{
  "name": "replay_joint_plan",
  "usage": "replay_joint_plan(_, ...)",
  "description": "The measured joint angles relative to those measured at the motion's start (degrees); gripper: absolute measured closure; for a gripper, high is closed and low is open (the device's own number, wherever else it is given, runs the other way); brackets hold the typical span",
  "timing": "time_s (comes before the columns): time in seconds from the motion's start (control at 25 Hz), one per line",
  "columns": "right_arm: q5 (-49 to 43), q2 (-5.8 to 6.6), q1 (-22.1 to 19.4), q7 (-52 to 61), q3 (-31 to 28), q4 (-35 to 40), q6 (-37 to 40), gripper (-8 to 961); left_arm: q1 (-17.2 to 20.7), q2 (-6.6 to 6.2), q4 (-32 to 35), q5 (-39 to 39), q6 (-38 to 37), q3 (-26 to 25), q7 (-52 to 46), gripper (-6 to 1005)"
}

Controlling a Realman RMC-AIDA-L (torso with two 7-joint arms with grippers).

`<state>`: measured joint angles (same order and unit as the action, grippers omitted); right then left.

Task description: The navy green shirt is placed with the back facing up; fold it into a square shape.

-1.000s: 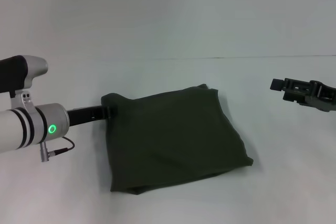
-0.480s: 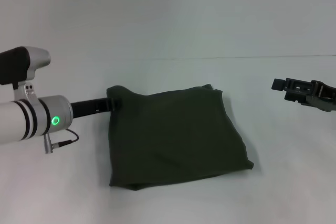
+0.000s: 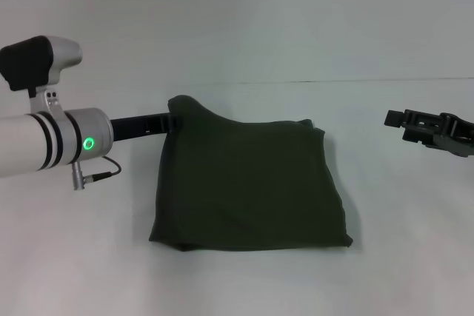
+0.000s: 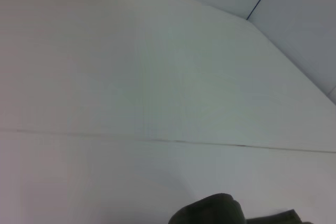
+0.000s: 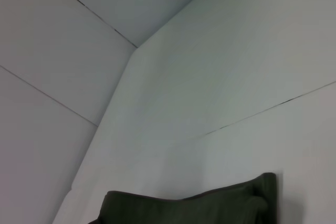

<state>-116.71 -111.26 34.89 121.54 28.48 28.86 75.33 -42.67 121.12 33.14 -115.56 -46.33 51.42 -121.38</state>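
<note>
Meanwhile, left gripper (image 3: pixel 172 120) level, fingers clamped on navy green shirt (image 3: pixel 252 183) corner; right gripper (image 3: pixel 396 120) aside, finger state unclear.

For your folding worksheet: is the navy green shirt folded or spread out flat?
Folded. The navy green shirt lies as a compact, roughly square bundle, no sleeves showing; the left gripper lifts its far left corner.

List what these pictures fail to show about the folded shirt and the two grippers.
- Left gripper: in the head view its fingertips are buried in the far left corner of the dark olive-green cotton shirt, so its grip is hidden.
- Right gripper: cut off by the head view's right edge; seen side-on, how far open is unclear.
- Shirt underside: hidden against the white table.
- Both wrist views: own fingers absent.
</note>
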Motion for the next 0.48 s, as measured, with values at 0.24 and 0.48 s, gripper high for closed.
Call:
replay_joint_plan(0.24,0.0,0.0,0.0,0.0,-0.1,0.0,0.0,134,-0.8,-0.11,-0.4,0.0,0.3,0.2,0.0,982)
replay_joint_plan(0.48,0.0,0.0,0.0,-0.1,0.1,0.0,-0.4,134,-1.0,-0.26,-0.5,-0.2,0.4,1.0,0.6,979)
